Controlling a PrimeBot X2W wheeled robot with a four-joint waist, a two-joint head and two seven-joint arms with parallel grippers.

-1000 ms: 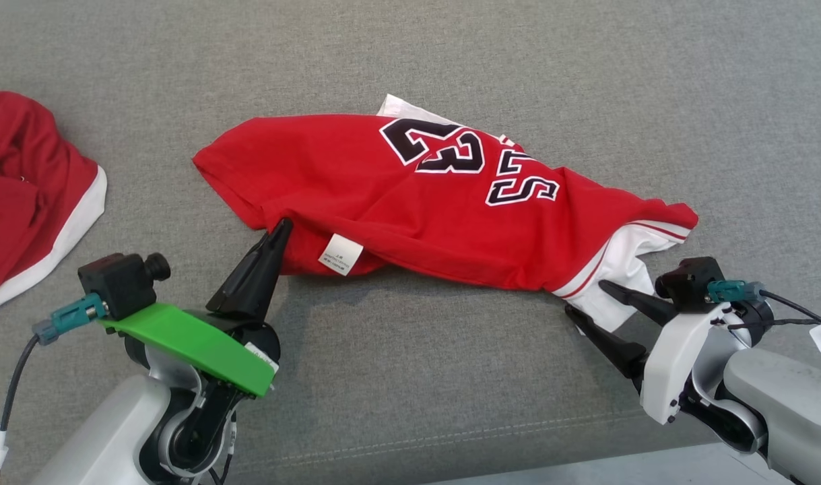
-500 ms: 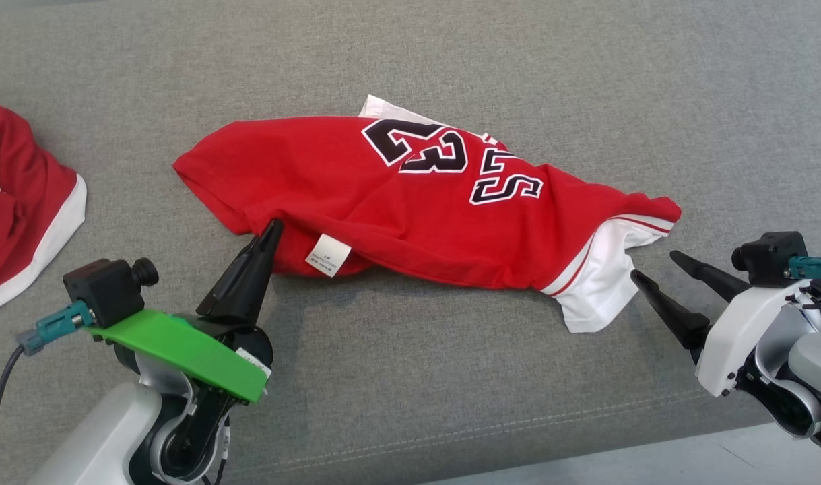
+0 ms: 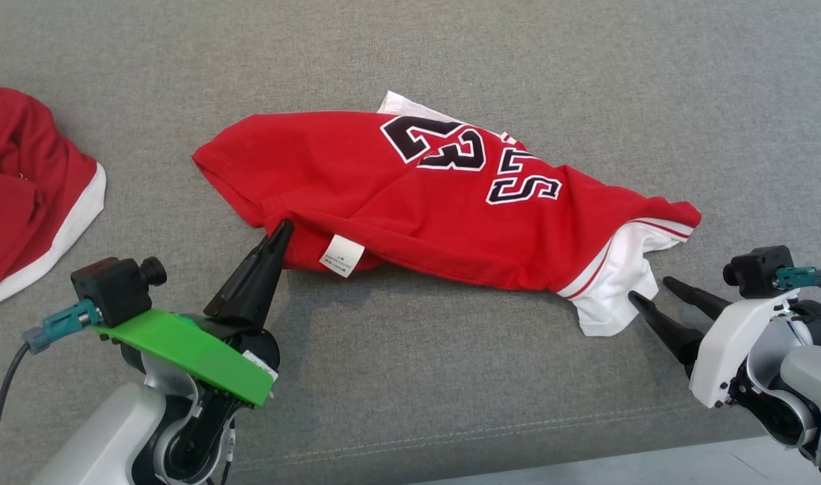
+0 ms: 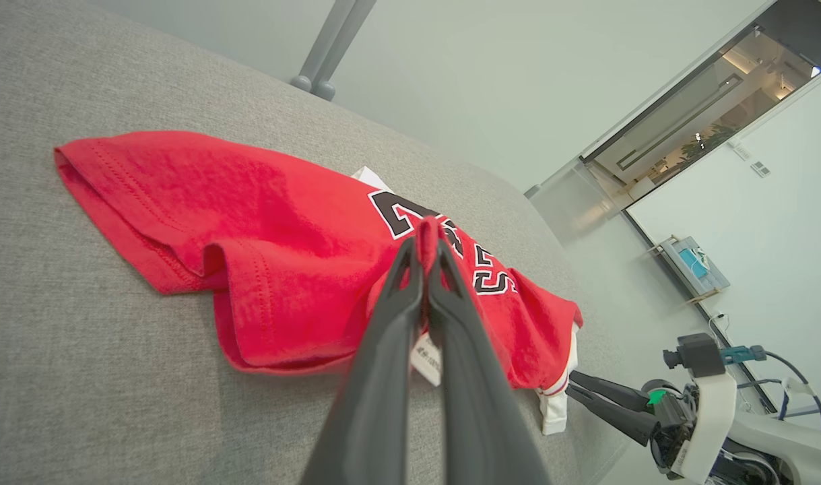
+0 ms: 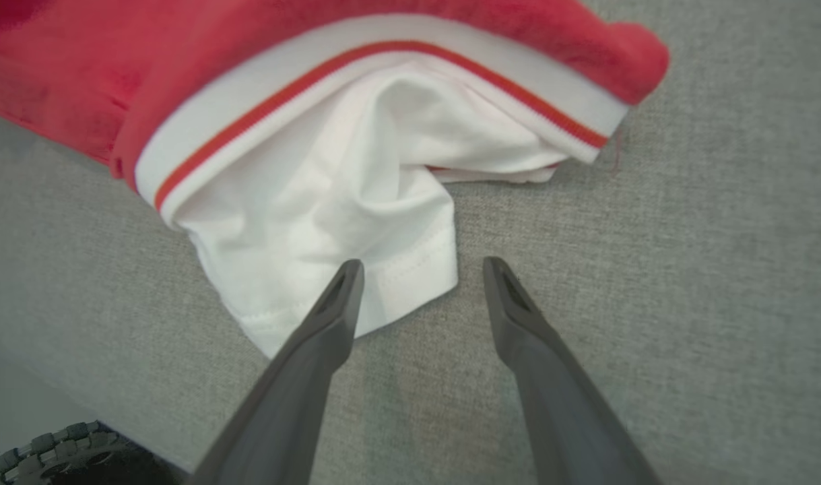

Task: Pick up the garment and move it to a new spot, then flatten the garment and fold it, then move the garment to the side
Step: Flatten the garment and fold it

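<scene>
Head view: I am looking down at a red garment [image 3: 397, 195] that is lying bunched up across the middle of the gray cushion [image 3: 410, 377]. My left gripper [image 3: 283, 230] is pinching its near red edge, fingers pressed together, just beside a small white tag [image 3: 341, 256]. My right gripper [image 3: 650, 288] is pointing at the white sleeve [image 3: 612, 303], fingers spread apart. A second red cloth [image 3: 26, 188] is sitting well apart at the left edge.

Left wrist view: my two fingers are squeezing a fold of the garment [image 4: 262, 222] between their tips.

Right wrist view: my fingers [image 5: 329, 316] are standing wide apart, holding nothing. One tip is hanging over the white sleeve [image 5: 329, 202], the other over bare cushion. I cannot tell if they are touching the sleeve.
</scene>
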